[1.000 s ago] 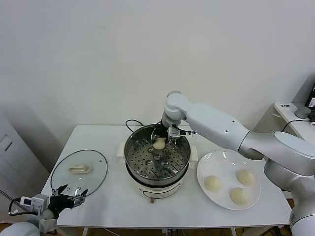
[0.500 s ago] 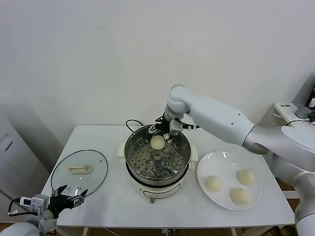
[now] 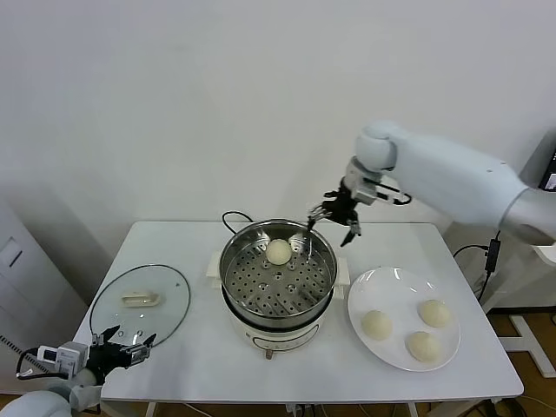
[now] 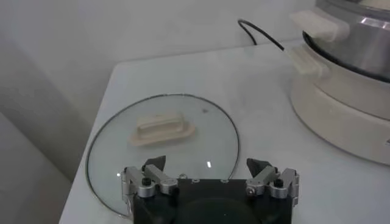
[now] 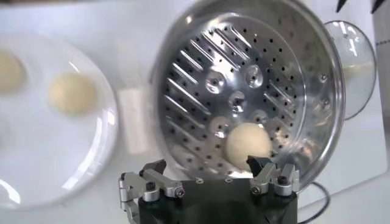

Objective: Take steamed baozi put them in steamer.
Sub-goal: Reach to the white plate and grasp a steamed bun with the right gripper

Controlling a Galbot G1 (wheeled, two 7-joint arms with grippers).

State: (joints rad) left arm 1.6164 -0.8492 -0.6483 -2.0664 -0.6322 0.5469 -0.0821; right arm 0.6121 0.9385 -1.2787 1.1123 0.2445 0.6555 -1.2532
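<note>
One baozi [image 3: 278, 252] dome-up in steamer [image 3: 261, 295] — round, no long axis.

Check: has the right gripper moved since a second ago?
Yes. The right gripper was down inside the steamer at the baozi; it now hangs open above the steamer's far right rim, toward the plate side.

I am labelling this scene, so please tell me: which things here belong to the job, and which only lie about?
Belong to the job:
- baozi in the steamer
- three baozi on the plate
- steamer
- white plate
- right gripper, open, above the table

Only lying about:
- glass lid
- black cord
- left gripper, open, parked
</note>
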